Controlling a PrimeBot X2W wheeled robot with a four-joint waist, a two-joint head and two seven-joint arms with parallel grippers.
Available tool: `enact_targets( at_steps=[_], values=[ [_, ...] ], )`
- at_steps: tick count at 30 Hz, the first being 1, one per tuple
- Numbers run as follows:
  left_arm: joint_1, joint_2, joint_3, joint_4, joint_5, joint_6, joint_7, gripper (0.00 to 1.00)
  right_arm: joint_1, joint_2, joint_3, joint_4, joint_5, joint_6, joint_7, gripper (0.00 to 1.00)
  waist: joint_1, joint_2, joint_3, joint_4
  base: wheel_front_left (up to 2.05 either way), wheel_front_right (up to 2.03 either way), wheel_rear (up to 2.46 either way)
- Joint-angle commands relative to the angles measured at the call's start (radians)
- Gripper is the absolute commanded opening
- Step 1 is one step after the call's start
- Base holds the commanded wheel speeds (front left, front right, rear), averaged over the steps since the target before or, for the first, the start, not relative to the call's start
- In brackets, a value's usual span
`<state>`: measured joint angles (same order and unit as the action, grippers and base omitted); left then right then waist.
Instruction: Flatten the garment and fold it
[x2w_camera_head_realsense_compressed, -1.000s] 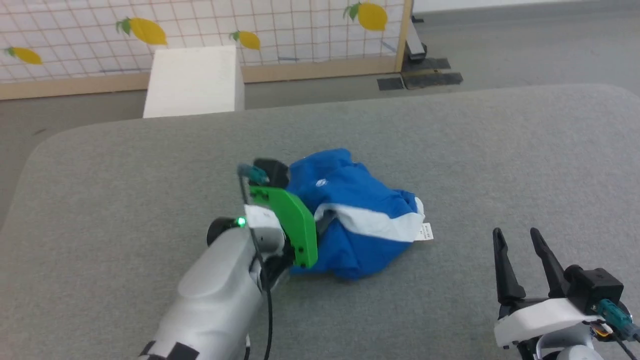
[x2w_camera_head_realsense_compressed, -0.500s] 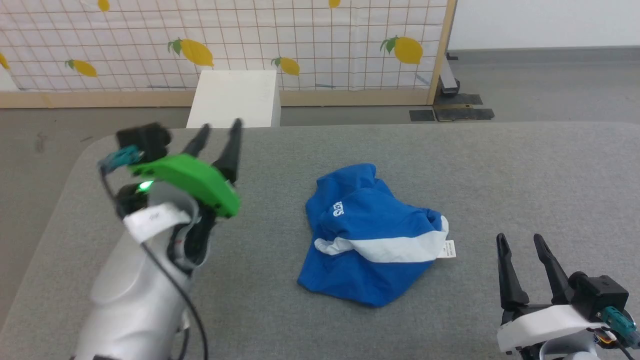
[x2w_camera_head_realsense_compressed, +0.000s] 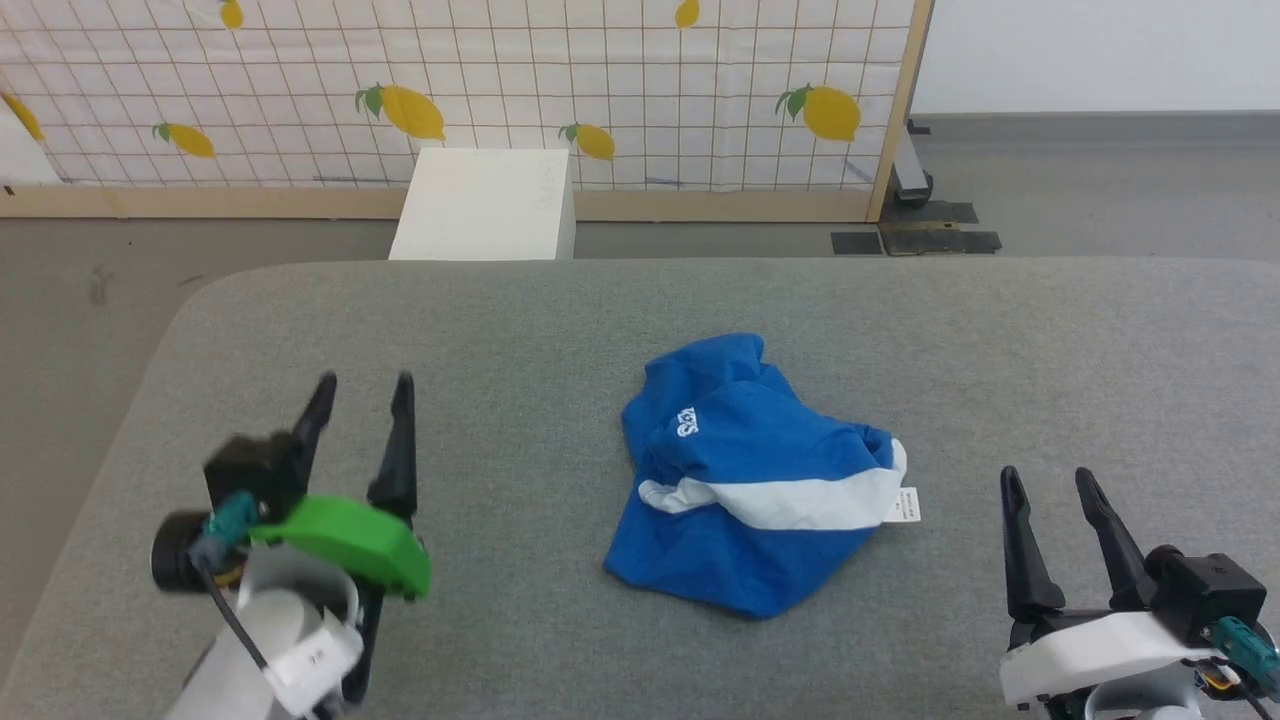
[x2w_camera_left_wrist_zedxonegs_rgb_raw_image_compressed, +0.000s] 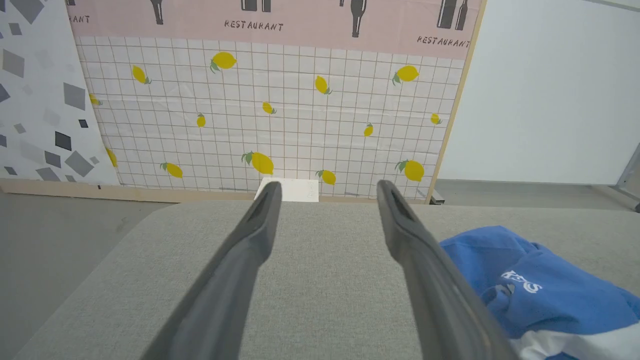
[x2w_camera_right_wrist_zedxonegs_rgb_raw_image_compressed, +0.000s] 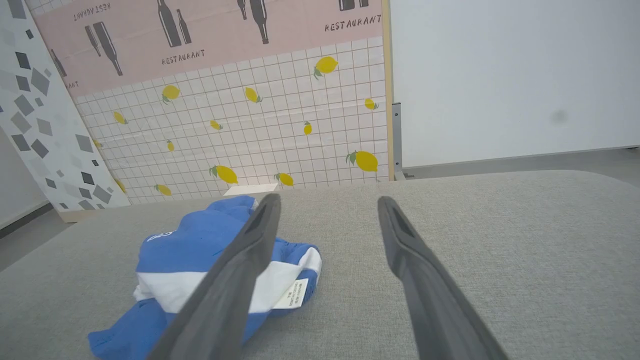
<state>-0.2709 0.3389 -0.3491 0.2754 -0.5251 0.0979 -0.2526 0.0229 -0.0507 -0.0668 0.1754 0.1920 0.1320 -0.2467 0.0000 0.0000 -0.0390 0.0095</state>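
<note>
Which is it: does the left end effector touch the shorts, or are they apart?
Apart. In the head view, bare grey surface lies between the left end effector and the shorts.

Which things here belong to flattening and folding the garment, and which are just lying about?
Job: crumpled bright blue fabric shorts with white stripe; open left pincer; open right pincer; grey cloth-covered table beneath.
Lying about: white rectangular box behind the table; lemon-print grid screen.

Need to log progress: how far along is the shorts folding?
Done: nothing; the blue shorts lie crumpled on the grey table. In hand: nothing; the left tool and right tool stand open, clear of them. Left: flattening, then folding.
</note>
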Motion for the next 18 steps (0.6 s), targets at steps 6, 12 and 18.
enact_targets(
  at_steps=[6,12,18],
  values=[
    [0.089,0.002,-0.007,-0.012,0.019,0.018,-0.008,1.00,0.014,0.001,0.000,0.010,0.006,-0.001,-0.002,1.00,0.0000,0.0000,0.011,-0.008,0.00,0.00,0.00],
    [0.114,-0.009,-0.007,-0.010,0.016,0.019,-0.008,1.00,0.007,0.001,-0.001,0.019,0.009,-0.001,-0.005,1.00,0.0000,0.0000,0.026,-0.010,0.00,0.00,0.00],
    [0.118,-0.019,0.001,-0.019,0.015,0.024,-0.009,1.00,-0.027,0.001,0.013,0.025,0.018,-0.001,0.040,1.00,0.0000,0.0000,0.046,-0.016,0.00,0.00,0.00]
  ],
)
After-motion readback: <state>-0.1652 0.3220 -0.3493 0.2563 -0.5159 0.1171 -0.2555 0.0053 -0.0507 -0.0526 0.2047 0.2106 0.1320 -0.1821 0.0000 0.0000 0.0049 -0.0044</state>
